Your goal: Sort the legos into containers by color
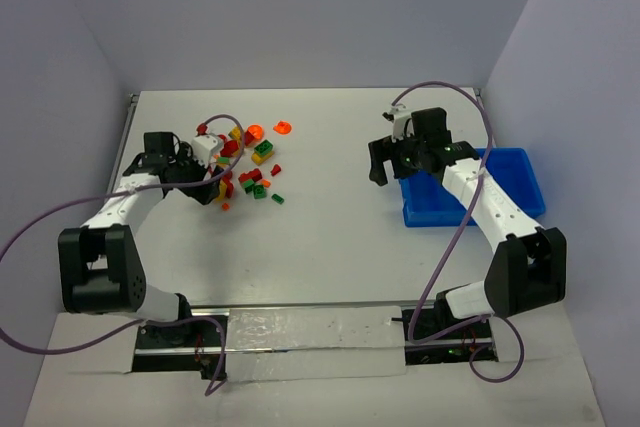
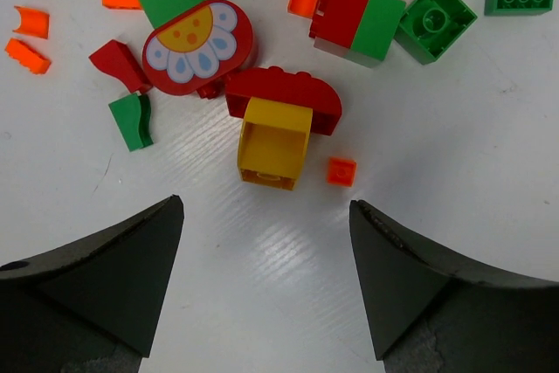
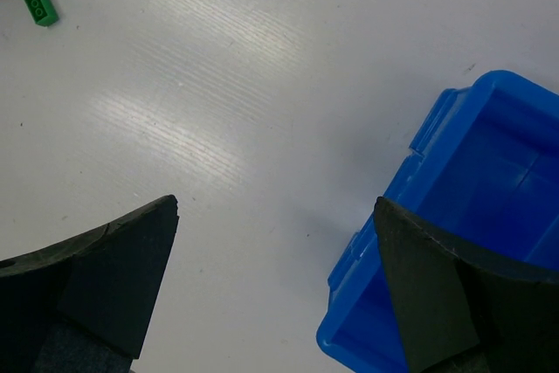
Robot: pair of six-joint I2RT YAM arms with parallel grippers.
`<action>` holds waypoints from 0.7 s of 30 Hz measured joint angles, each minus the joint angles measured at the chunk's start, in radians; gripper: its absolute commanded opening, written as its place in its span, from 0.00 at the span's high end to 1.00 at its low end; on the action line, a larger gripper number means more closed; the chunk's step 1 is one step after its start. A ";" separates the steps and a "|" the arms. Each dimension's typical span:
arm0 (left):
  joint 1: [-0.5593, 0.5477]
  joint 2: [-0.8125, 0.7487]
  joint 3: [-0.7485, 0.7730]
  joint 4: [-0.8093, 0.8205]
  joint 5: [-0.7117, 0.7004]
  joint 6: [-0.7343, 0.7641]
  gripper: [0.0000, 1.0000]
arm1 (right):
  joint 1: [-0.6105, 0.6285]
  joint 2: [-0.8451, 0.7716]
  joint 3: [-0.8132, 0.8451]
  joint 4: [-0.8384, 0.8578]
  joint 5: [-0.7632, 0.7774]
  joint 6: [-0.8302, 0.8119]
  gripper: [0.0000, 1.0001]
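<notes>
The legos (image 1: 250,162) lie in a loose pile at the left of the table, in red, green, yellow and orange. My left gripper (image 1: 205,182) hovers at the pile's near-left edge; in its wrist view it (image 2: 266,203) is open over bare table. Just beyond its tips sit a yellow brick (image 2: 275,141), a red arched brick (image 2: 284,93) and a tiny orange piece (image 2: 341,171). The blue bin (image 1: 520,172) is at the right. My right gripper (image 1: 395,162) is open above the bin's left edge (image 3: 489,172), holding nothing.
A red oval piece with a flower print (image 2: 198,47) and green bricks (image 2: 434,17) lie farther into the pile. Two round orange pieces (image 1: 283,128) sit at the pile's far side. One green brick (image 3: 38,3) shows far off in the right wrist view.
</notes>
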 measured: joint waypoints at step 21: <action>0.000 0.150 0.000 0.087 0.073 0.065 0.47 | 0.000 0.039 0.027 -0.011 -0.020 -0.002 0.00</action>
